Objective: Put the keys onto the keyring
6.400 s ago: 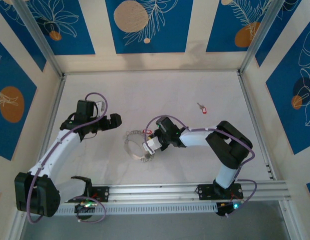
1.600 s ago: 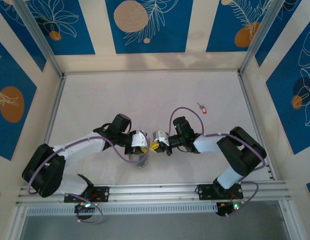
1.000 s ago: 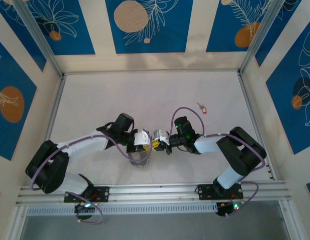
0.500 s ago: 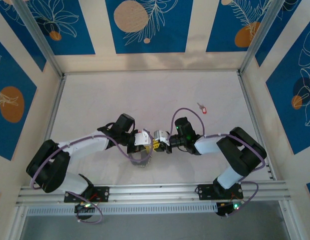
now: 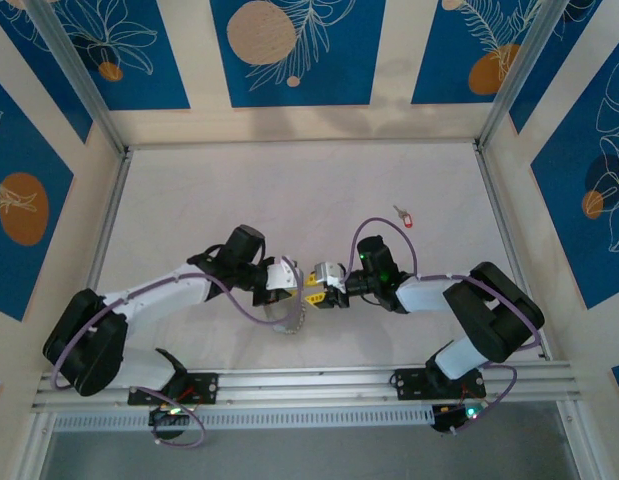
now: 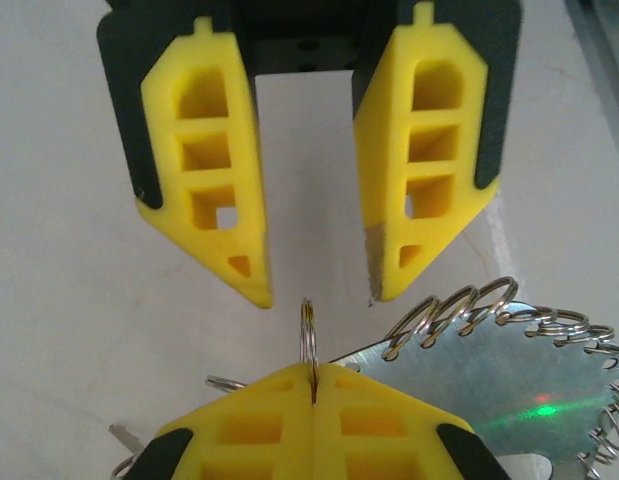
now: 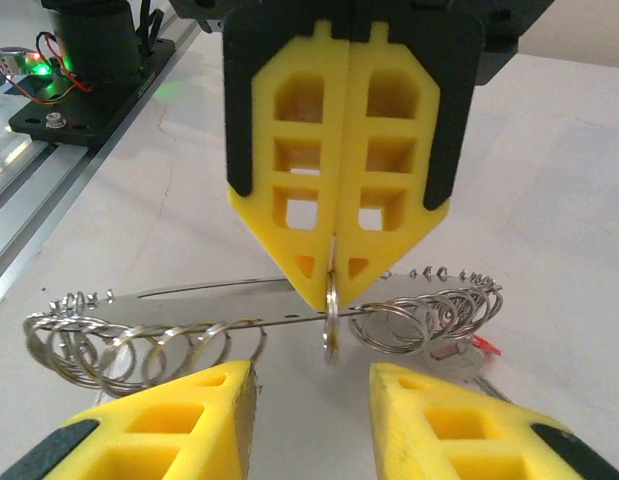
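- Keyring (image 6: 489,375): a flat silvery plate, its rim hung with many small wire loops. It is held up off the table (image 5: 289,190).
- One split ring (image 6: 308,335) stands upright at the keyring's edge. I cannot tell whether it is threaded on the plate or loose.
- Left gripper (image 6: 314,372): fingers pressed fully together, pinching the lower arc of that split ring. My guess is that it is held on edge so the ring's open face is turned toward the other arm.
- Right gripper (image 6: 319,293): directly across the split ring from the left gripper, tips just short of the ring's top. The fingers are partly apart with nothing between them, and the gap lines up with the ring. This looks like a grasp being set up so the coil can be worked.
- From above, both grippers meet nose to nose just on the far side of the keyring.
- One key (image 5: 403,216) with a red head lies well apart from the keyring, off to its far right, with nothing touching it.
- A red tag (image 7: 481,347) sits just beside the keyring's loops. Whether it is attached is unclear.
- Neither gripper holds a key, so that far key is yet to be threaded.
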